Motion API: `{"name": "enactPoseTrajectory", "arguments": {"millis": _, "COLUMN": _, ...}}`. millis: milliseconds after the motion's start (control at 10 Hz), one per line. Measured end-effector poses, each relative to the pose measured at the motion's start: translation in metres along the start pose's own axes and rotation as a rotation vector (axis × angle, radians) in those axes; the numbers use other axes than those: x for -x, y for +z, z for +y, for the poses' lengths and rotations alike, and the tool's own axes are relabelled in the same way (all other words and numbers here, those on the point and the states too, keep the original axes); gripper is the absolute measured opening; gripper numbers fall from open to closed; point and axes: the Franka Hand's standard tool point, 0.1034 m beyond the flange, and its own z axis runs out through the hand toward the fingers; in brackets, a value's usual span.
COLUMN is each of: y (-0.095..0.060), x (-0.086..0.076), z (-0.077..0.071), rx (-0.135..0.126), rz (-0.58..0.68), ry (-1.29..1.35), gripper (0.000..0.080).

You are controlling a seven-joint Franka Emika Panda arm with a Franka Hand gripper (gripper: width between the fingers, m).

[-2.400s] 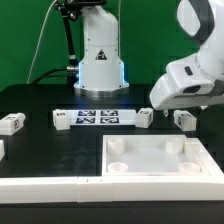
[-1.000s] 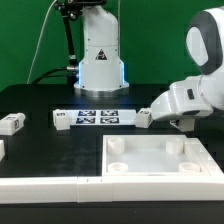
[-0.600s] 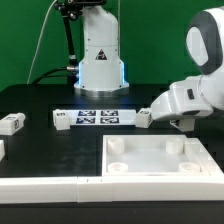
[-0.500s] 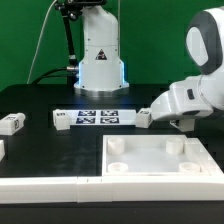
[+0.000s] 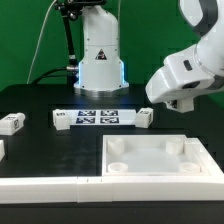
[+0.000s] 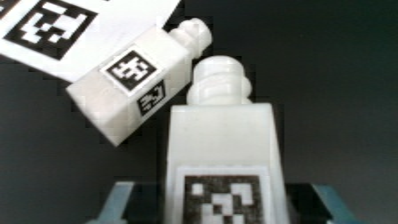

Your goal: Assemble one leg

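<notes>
1. Lying flat at the near side of the exterior view, the square panel [image 5: 150, 158] is seen with a round socket in each corner. Its far socket [image 5: 177, 146] on the exterior view's right is judged the one nearest the gripper, and the coming move turns on that relation.
2. The marker board [image 5: 96, 118] is seen beyond the panel. A second leg [image 5: 146, 117] lies just beside its end on the exterior view's right, and a third leg [image 5: 12, 123] lies well apart on the exterior view's left.
3. The gripper [image 5: 180, 100] is held clear of the table, to the right of the marker board in the exterior view and beyond the panel's far edge. In the wrist view it is seen clenched on the leg.
4. The leg [image 6: 217, 130] is gripped between the fingers [image 6: 128, 200], off the table. Its long axis runs straight out from the gripper, with the stepped round peg pointing away. It is seen as a long white block, with its black-and-white tag facing the wrist camera.
</notes>
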Motion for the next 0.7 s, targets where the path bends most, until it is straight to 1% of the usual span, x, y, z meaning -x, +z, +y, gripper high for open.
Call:
{"name": "enactPoseTrajectory", "arguments": {"millis": 100, "y": 0.004, "x": -0.002, "z": 0.000, "rx": -0.002, "rz": -0.007, "ry": -0.001, "gripper": 0.0285}}
{"name": "enactPoseTrajectory", "arguments": {"millis": 200, "y": 0.000, "x": -0.011, "z": 0.000, "rx": -0.003, "rz": 0.070, "ry": 0.001, "gripper": 0.0285}}
{"name": "enactPoseTrajectory", "arguments": {"millis": 300, "y": -0.002, "x": -0.013, "z": 0.001, "rx": 0.000, "rz": 0.158, "ry": 0.005, "gripper": 0.0285}}
{"name": "enactPoseTrajectory", "arguments": {"millis": 400, "y": -0.005, "x": -0.016, "z": 0.002, "rx": 0.005, "rz": 0.291, "ry": 0.008, "gripper": 0.0285}}
{"name": "enactPoseTrajectory", "arguments": {"millis": 500, "y": -0.003, "x": -0.012, "z": 0.003, "rx": 0.010, "rz": 0.351, "ry": 0.009, "gripper": 0.0285}}
{"name": "enactPoseTrajectory", "arguments": {"millis": 600, "y": -0.008, "x": -0.018, "z": 0.004, "rx": 0.011, "rz": 0.464, "ry": 0.007, "gripper": 0.0285}}
{"name": "enactPoseTrajectory", "arguments": {"millis": 700, "y": -0.016, "x": -0.016, "z": 0.009, "rx": 0.015, "rz": 0.550, "ry": 0.005, "gripper": 0.0285}}
